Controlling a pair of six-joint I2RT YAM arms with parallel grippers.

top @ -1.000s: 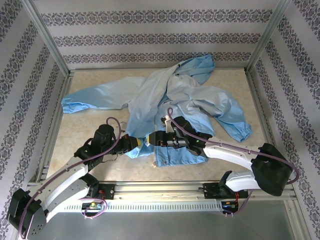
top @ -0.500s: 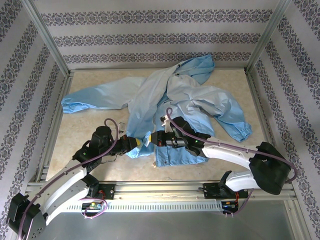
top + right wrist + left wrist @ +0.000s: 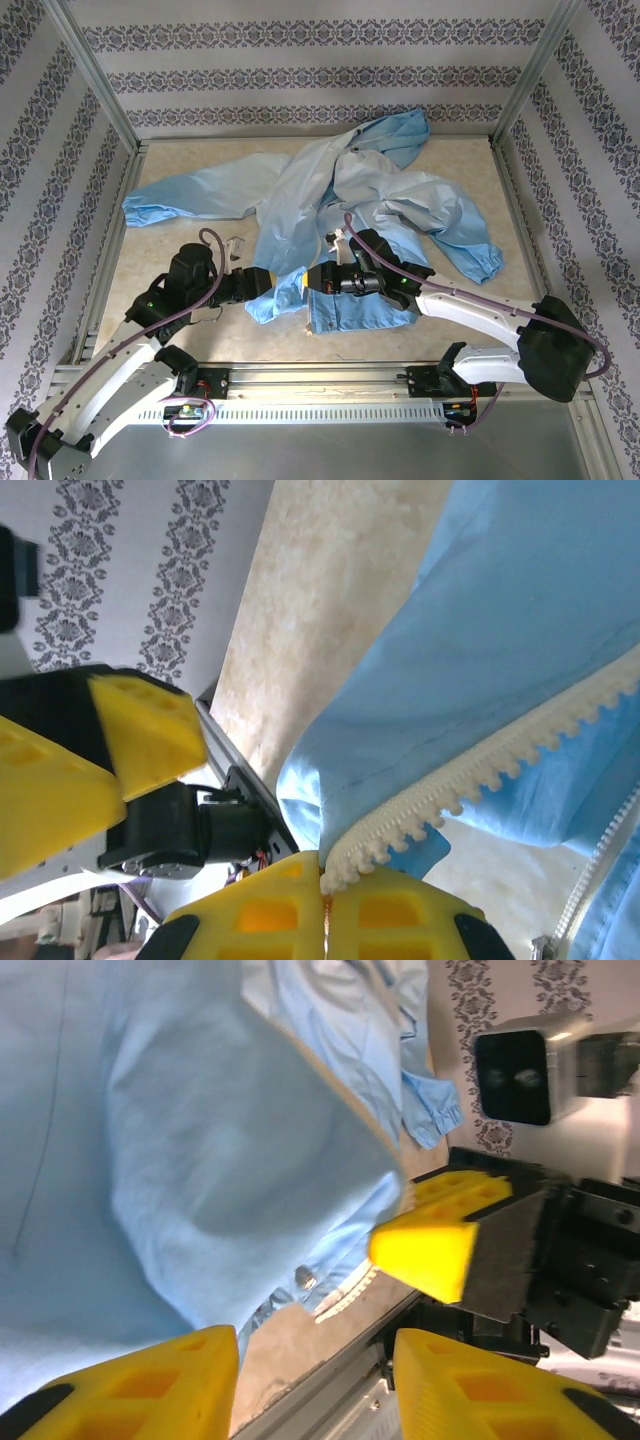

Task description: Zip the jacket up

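**Right gripper pinched the zipper edge, left gripper stood spread beside it**

The large light-blue jacket (image 3: pixel 340 190) of thin shiny fabric lay crumpled on the pale beige marbled table (image 3: pixel 170 270). It covered the middle and the far part of the table. Its hood (image 3: pixel 400 130) pointed to the far wall. One long sleeve (image 3: pixel 180 200) stretched to the left, and the other sleeve ended in an elastic cuff (image 3: pixel 482 262) on the right. The lower hem (image 3: pixel 360 312) lay near the arm bases.

The right gripper (image 3: pixel 323 865) had its yellow fingers pressed together on the pale whitish toothed zipper strip (image 3: pixel 480 770). The strip came out directly from between the two fingers, with blue fabric on both sides of it.

The left gripper (image 3: pixel 315 1385) was just beside the right gripper, at the left edge of the jacket front. Its two yellow fingers (image 3: pixel 130 1380) stood apart. Between them I saw the table and the metal rail, and no fabric. A fold of the blue fabric hung in front of them, and a small round metal snap (image 3: pixel 305 1277) was visible on its lower edge.
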